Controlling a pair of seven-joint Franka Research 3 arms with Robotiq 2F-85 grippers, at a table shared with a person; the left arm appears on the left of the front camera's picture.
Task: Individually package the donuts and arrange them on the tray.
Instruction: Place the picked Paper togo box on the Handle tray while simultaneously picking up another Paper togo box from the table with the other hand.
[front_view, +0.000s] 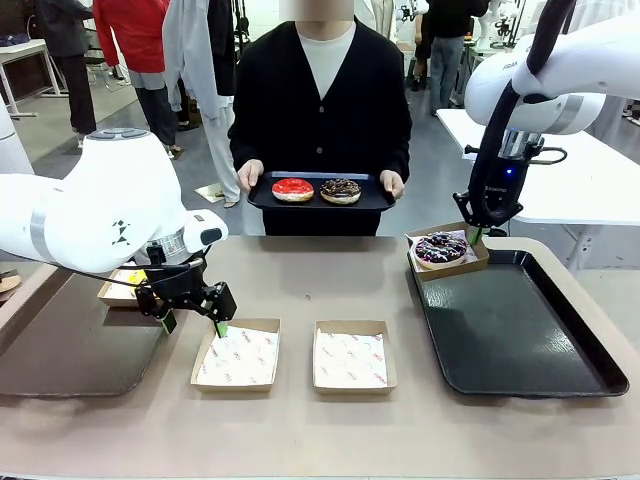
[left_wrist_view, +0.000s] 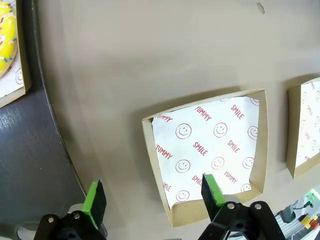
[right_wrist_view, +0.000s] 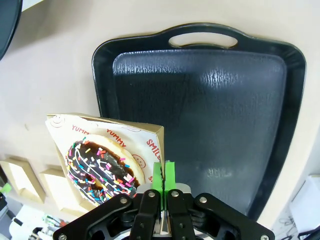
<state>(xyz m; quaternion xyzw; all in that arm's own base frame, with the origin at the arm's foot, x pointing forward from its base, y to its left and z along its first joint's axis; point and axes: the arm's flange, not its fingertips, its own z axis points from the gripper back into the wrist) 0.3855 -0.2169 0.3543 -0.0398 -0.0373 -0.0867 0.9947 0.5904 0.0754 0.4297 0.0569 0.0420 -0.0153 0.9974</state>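
The purple sprinkled donut (front_view: 440, 248) (right_wrist_view: 100, 170) lies in a paper-lined box (front_view: 470, 262) (right_wrist_view: 150, 131) at the far-left corner of the black tray (front_view: 520, 330) (right_wrist_view: 200, 100). My right gripper (front_view: 478, 234) (right_wrist_view: 163, 176) is shut on that box's wall. A person holds a small black tray (front_view: 262, 198) with the red donut (front_view: 293, 189) and the chocolate donut (front_view: 340, 190). The yellow donut (front_view: 130, 277) (left_wrist_view: 7, 40) sits boxed behind my left arm. My left gripper (front_view: 193, 322) (left_wrist_view: 154, 196) hangs open over the left edge of an empty box (front_view: 237, 357) (left_wrist_view: 210, 145).
A second empty lined box (front_view: 350, 356) (left_wrist_view: 305, 130) lies in the table's middle front. A dark brown tray (front_view: 60, 345) (left_wrist_view: 30, 150) covers the left side. The large black tray's interior is bare apart from the box at its corner.
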